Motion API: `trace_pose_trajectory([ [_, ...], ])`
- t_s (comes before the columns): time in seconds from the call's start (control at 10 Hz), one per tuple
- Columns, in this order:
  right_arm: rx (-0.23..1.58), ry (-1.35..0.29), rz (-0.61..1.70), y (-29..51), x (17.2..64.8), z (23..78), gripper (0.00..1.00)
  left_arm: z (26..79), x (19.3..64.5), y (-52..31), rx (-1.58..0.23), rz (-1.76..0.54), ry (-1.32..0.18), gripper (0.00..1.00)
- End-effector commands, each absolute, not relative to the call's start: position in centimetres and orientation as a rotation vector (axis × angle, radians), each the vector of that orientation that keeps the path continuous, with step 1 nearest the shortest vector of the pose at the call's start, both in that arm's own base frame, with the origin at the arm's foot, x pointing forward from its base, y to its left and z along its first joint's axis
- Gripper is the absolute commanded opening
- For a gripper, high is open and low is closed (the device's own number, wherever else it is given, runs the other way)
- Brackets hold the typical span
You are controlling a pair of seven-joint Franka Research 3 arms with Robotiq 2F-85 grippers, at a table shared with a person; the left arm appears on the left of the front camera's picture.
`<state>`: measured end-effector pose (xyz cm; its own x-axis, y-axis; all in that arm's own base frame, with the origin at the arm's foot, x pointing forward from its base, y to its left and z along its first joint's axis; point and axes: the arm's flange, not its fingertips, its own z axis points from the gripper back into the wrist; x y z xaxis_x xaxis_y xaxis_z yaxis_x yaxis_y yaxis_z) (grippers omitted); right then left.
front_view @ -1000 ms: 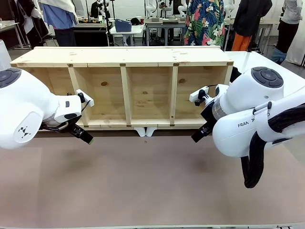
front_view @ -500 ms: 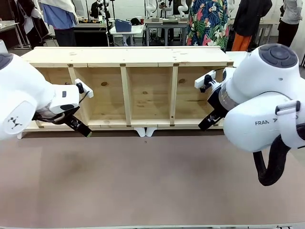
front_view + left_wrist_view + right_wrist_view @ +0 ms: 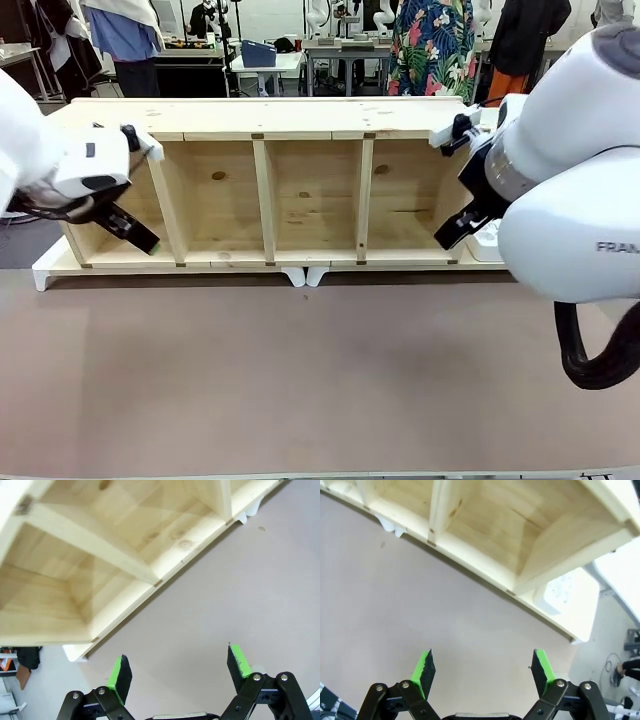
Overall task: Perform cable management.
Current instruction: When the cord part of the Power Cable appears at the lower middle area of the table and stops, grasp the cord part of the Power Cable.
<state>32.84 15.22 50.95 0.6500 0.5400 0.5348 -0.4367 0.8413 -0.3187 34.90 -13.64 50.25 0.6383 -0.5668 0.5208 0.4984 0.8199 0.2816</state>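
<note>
Both pincers were held spread and empty: the left gripper point(image 3: 180, 667) at the left end of the wooden shelf point(image 3: 300, 120), the right gripper point(image 3: 483, 666) at its right end. Where the cable lay, how its long axis ran, and which arm was nearer could not be told.

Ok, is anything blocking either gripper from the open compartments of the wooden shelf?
Nothing visible does. The left gripper and right gripper are both open, above bare table just in front of the wooden shelf, one near each end compartment, with only open space between them and it.
</note>
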Motion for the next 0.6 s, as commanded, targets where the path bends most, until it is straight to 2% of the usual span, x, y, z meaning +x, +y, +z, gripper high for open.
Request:
trace_pose_trajectory([
  [0.0,-0.208,-0.711,0.494,13.0,27.8,49.6,1.00,48.3,28.4,-10.4,0.165,-0.543,-0.671,1.00],
  [0.5,-0.209,-0.766,0.353,10.2,23.8,50.7,1.00,49.5,24.3,-5.1,0.131,-0.435,-0.761,1.00],
])
